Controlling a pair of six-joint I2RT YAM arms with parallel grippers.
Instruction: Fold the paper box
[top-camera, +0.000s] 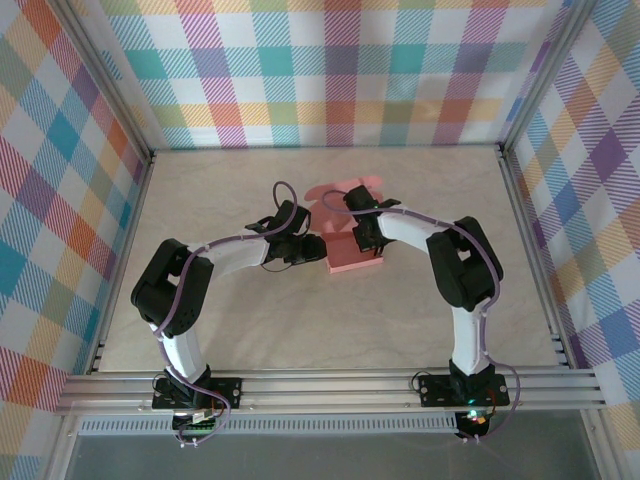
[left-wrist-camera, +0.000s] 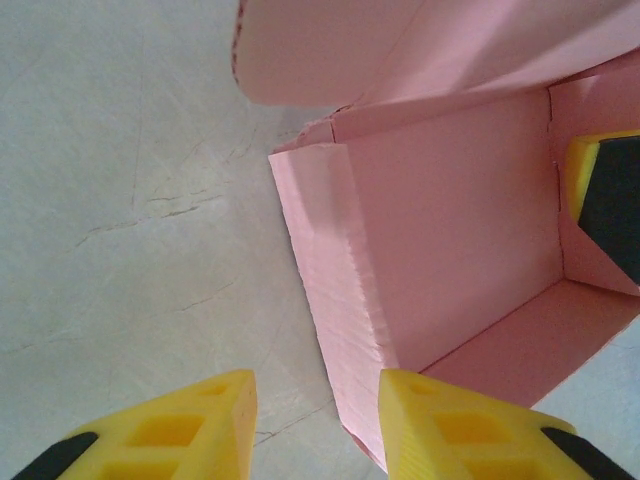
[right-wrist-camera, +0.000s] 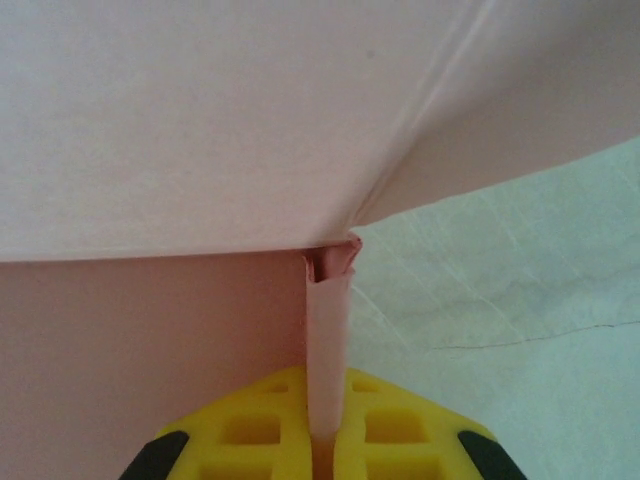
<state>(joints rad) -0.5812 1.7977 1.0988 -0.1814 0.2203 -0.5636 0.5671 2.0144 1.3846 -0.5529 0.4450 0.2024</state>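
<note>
Paper box sits near the middle of the pale table, a little to the right of centre, and we see it between the two grippers. It is partly formed. From the left wrist view we look into a shallow salmon-pink tray with a flat floor and side walls standing up around it, while a broad flap leans over its far end. From the top view that flap rises at the side away from the arm bases. Our left gripper is at the tray's left side, and its yellow fingers are spread well apart; the near wall of the paper box runs up between them, one finger over the table and the other over the tray's inside. Whether either finger touches the card we cannot tell. Our right gripper reaches in from the other side, and its wrist view shows its jaws pinched tight on a thin upright strip of the pink card. One of its yellow and black fingers shows against the tray's right wall. Plaid panels close in the table.
</note>
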